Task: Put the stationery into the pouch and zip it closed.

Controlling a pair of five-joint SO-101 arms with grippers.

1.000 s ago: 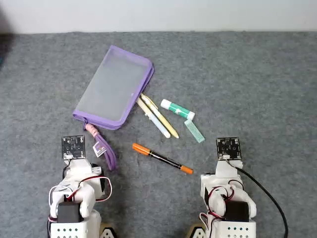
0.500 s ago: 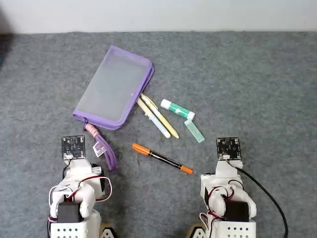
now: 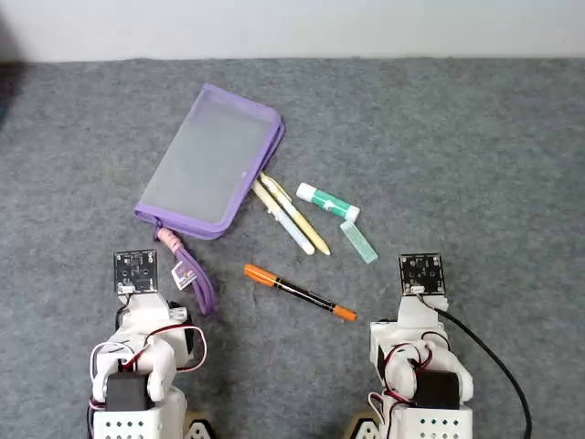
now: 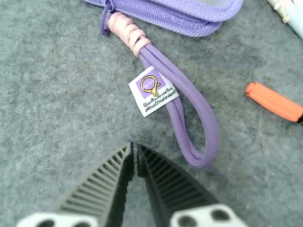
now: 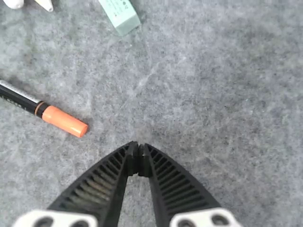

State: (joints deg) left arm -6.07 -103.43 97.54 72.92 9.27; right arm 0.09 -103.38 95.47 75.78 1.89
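Note:
A purple pouch [image 3: 212, 160] with a clear face lies flat at the back left, its purple wrist strap [image 3: 199, 282] trailing toward the near-left arm. Beside its right edge lie a yellow pen [image 3: 294, 213] and a pale blue pen [image 3: 283, 218]. A white glue stick [image 3: 326, 201] with a green label and a mint eraser [image 3: 358, 241] lie further right. An orange-capped black marker [image 3: 298, 292] sits nearer the arms. My left gripper [image 4: 134, 147] is shut just short of the strap [image 4: 184, 111]. My right gripper [image 5: 138, 145] is shut over bare felt, right of the marker's cap [image 5: 64, 121].
Grey felt [image 3: 475, 155] covers the whole table, with wide free room on the right and along the back. A white wall edge [image 3: 292, 27] runs across the far side. A black cable [image 3: 498, 366] runs from the right arm toward the near-right corner.

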